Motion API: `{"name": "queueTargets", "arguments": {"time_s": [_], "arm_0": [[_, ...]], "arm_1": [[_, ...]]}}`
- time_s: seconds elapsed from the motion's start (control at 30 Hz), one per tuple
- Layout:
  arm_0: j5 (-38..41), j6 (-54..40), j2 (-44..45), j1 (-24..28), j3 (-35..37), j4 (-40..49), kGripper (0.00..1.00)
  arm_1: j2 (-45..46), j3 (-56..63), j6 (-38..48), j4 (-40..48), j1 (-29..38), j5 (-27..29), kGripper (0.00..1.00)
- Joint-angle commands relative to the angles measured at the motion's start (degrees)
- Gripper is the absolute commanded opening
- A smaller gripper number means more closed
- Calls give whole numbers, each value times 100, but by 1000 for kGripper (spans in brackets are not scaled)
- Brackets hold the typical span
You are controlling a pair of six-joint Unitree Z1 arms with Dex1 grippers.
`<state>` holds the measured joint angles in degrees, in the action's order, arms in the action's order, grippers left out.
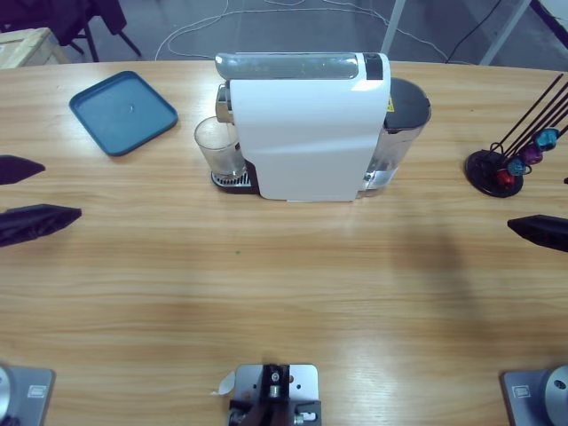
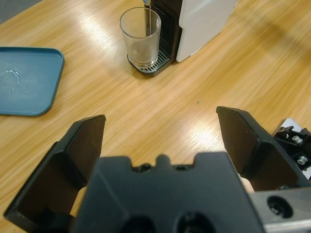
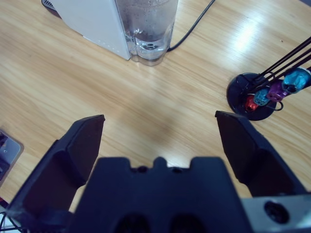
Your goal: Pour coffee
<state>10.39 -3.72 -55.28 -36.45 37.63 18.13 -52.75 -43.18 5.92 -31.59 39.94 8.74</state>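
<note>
The white coffee machine [image 1: 306,133] stands at the back middle of the table. A clear glass [image 1: 216,147] sits on its drip grille under the spout. In the left wrist view the glass [image 2: 141,38] is straight ahead and far off, with a thin line running from the spout down into it. My left gripper [image 2: 160,141] is open and holds nothing; in the high view the left gripper [image 1: 60,190] is at the left edge. My right gripper [image 3: 159,141] is open and holds nothing, facing the machine's water tank [image 3: 148,26]. It shows at the right edge [image 1: 538,206].
A blue tray [image 1: 122,112] lies at the back left, also seen as the tray [image 2: 24,80] in the left wrist view. A black capsule rack [image 1: 501,170] with coloured capsules stands at the right. The machine's black cable [image 3: 194,26] trails behind the tank.
</note>
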Motion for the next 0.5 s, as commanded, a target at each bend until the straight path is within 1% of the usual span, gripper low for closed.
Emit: {"name": "queueTargets", "arguments": {"time_s": [0.03, 0.5], "arm_0": [[90, 91, -62, -62, -265, -91, 1000], [86, 109, -78, -73, -282, -115, 1000]], "arm_1": [[-84, 47, 59, 30, 40, 102, 1000], [-170, 19, 60, 14, 40, 102, 1000]]}}
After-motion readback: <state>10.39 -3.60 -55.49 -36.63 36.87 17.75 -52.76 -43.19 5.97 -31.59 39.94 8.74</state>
